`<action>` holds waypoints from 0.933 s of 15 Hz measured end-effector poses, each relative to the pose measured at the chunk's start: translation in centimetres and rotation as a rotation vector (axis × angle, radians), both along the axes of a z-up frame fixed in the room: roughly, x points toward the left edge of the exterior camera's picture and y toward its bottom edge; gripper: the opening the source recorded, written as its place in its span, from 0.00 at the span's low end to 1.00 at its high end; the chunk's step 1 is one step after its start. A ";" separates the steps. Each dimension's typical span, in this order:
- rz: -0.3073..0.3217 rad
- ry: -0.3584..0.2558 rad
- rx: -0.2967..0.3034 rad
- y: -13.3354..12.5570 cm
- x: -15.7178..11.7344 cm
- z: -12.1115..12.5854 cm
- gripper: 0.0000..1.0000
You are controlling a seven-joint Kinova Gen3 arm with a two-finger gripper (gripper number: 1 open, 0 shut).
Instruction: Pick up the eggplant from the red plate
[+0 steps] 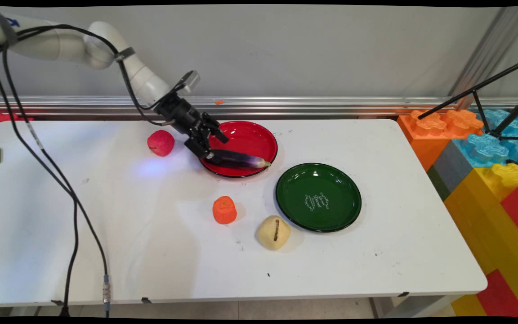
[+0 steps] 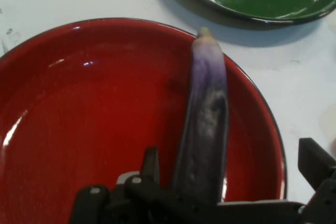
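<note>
The gripper [image 1: 208, 150], fingers spread wide, straddles the dark end of the purple eggplant [image 1: 239, 159]. The eggplant lies in the red plate [image 1: 254, 135], its long axis pointing away from the gripper toward the green plate [image 1: 318, 197].

Claw [image 1: 208, 151] at eggplant [image 1: 240, 159] on red plate [image 1: 251, 137]

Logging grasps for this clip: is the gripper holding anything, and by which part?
Nothing is held. The gripper is at the dark end of the purple eggplant, which lies across the red plate.
</note>
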State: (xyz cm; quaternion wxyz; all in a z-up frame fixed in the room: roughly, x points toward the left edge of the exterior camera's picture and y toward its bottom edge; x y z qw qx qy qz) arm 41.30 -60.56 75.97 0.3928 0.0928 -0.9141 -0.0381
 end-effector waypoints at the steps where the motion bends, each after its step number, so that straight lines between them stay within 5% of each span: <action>1: 0.002 -0.002 0.002 -0.2 -0.3 -0.2 1.00; 14: 0.002 -0.023 0.018 -1.7 -2.3 -3.0 1.00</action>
